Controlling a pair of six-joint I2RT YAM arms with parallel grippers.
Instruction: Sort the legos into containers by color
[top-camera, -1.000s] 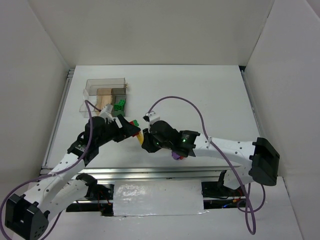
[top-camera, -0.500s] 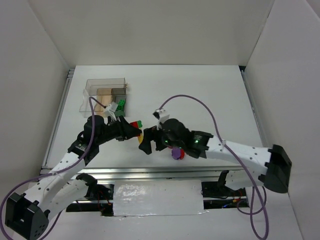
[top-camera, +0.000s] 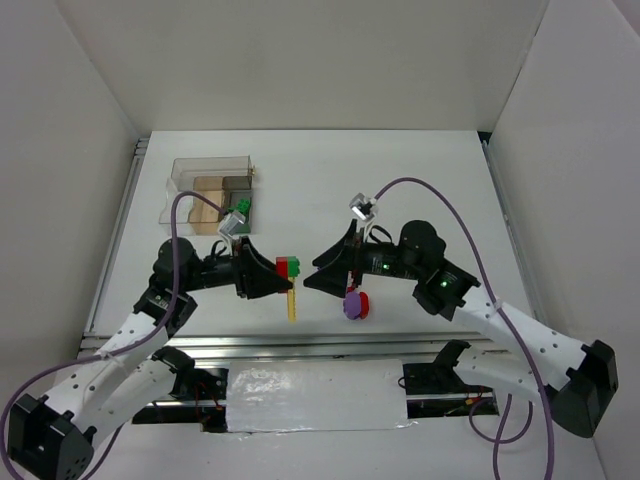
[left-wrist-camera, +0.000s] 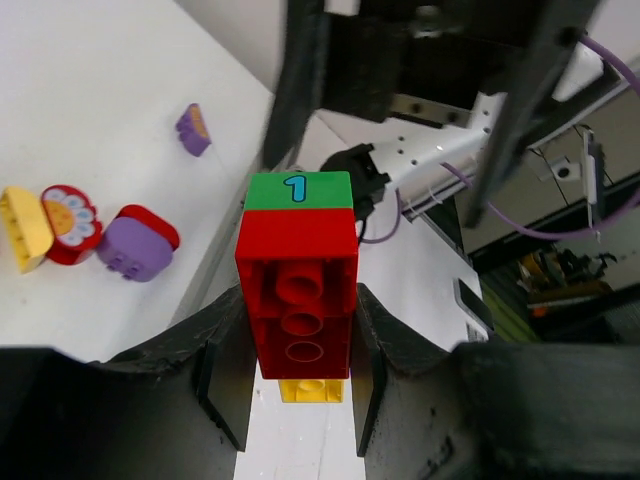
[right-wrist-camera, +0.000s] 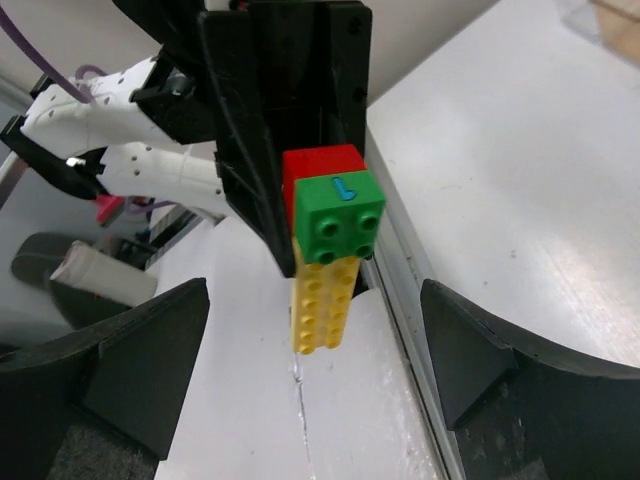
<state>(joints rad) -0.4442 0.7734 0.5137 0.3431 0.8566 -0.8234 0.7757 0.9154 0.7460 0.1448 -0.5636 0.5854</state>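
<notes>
My left gripper (top-camera: 278, 281) is shut on a stack of joined legos held above the table's front. It clamps the red brick (left-wrist-camera: 300, 300); a green brick (left-wrist-camera: 298, 188) marked "1" and a long yellow bar (top-camera: 291, 302) are attached. My right gripper (top-camera: 318, 272) faces the stack from the right, open and empty. In the right wrist view the green brick (right-wrist-camera: 340, 218) and yellow bar (right-wrist-camera: 322, 300) hang beyond its wide-apart fingers (right-wrist-camera: 150, 350). The clear box of containers (top-camera: 210, 162) stands at the back left with green legos (top-camera: 238, 212) in one compartment.
Loose pieces lie near the front edge below the right arm: a purple brick (left-wrist-camera: 135, 245), a red flower disc (left-wrist-camera: 68, 222), a yellow piece (left-wrist-camera: 25, 228) and a small purple piece (left-wrist-camera: 193, 130). White walls enclose the table on three sides.
The right gripper opened, let go of the stack and drew back to the right. The left gripper closed on the red brick and lifted the stack.
</notes>
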